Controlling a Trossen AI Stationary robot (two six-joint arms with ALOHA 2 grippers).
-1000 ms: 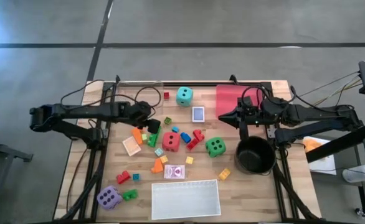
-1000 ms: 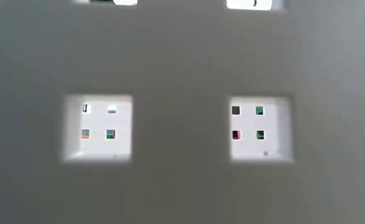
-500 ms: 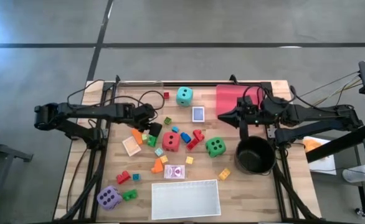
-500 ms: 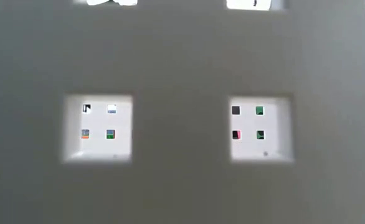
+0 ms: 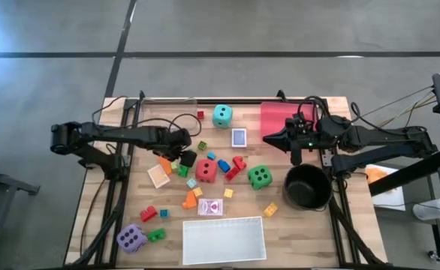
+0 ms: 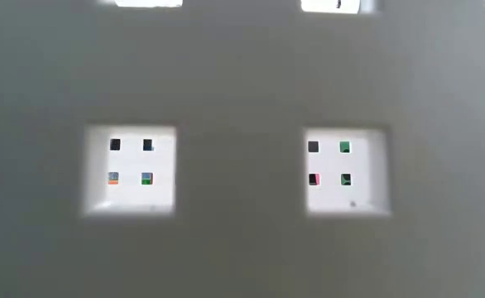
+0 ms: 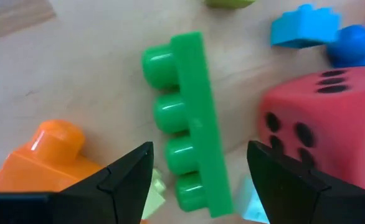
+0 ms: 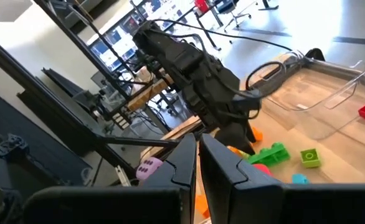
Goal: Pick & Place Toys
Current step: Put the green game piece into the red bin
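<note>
While the right gripper (image 5: pixel 296 156) waits shut above the desk's right side, just behind the black pot (image 5: pixel 307 187), the left gripper (image 5: pixel 186 159) has slid a little further toward the middle of the desk over the last second and now hangs low over the toy cluster. Its jaws stand open, one on each side of a green block (image 7: pixel 189 124) that lies flat on the wood, not yet touched. A red die (image 7: pixel 322 124) sits just beside that block, with an orange block (image 7: pixel 42 155) on its other side and blue blocks (image 7: pixel 307 28) farther off. The approach looks nearly finished; closing on the green block seems the next step. The die's closeness may crowd one finger.
</note>
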